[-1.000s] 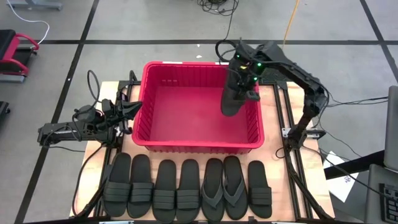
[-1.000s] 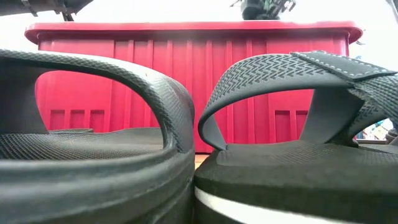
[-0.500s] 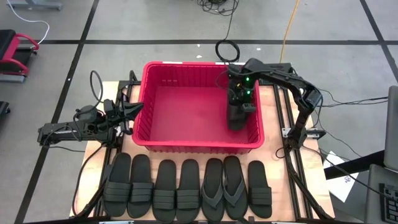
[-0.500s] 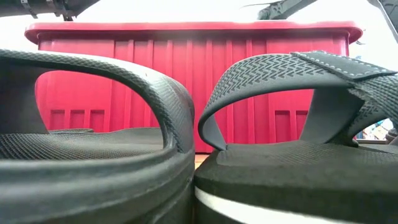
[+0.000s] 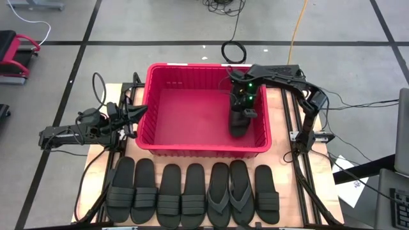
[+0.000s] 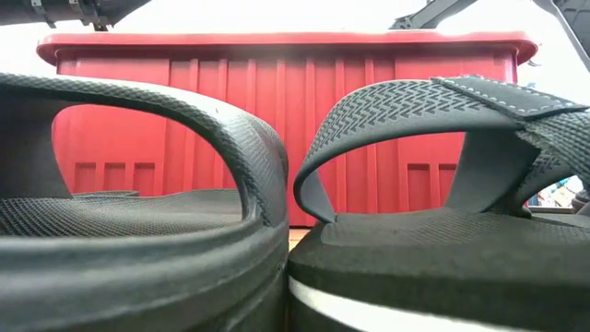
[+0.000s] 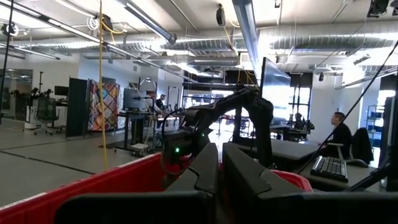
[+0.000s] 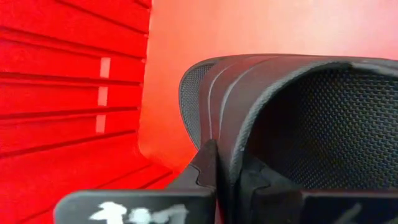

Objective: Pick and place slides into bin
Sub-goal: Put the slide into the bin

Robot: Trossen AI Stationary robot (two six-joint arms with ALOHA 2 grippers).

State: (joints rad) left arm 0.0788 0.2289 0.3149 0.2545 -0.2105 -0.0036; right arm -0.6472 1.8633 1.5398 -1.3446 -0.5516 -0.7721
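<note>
The red bin (image 5: 192, 105) stands in the middle of the table; its near wall fills the low view (image 6: 286, 120). My right gripper (image 5: 242, 110) reaches down inside the bin by its right wall and is shut on a black slide (image 5: 239, 124), which also shows in the right wrist view (image 8: 261, 112). My left gripper (image 5: 139, 112) waits shut and empty just outside the bin's left wall. Several black slides (image 5: 192, 195) lie sole-down in a row along the table's near edge, two of them close up in the low view (image 6: 138, 184). My right gripper pinches the edge of the slide's ribbed band strap (image 8: 219, 134) between its two fingers, one on the strap's outer face and one on its inner face. The fingers come from above, pointing down. The slide hangs below them; whether its lower end touches the bin floor, I cannot tell.
The bin's right wall (image 5: 267, 121) is close beside the held slide; the rest of the bin floor (image 5: 185, 115) is bare. The row of slides includes two thong-style ones (image 5: 230, 191). Cables lie on the floor behind the table.
My right gripper has gone down into the bin and a little toward the table's near edge, staying shut on the slide. The slide has dropped from hanging at rim height to low inside the bin, beside its right wall.
</note>
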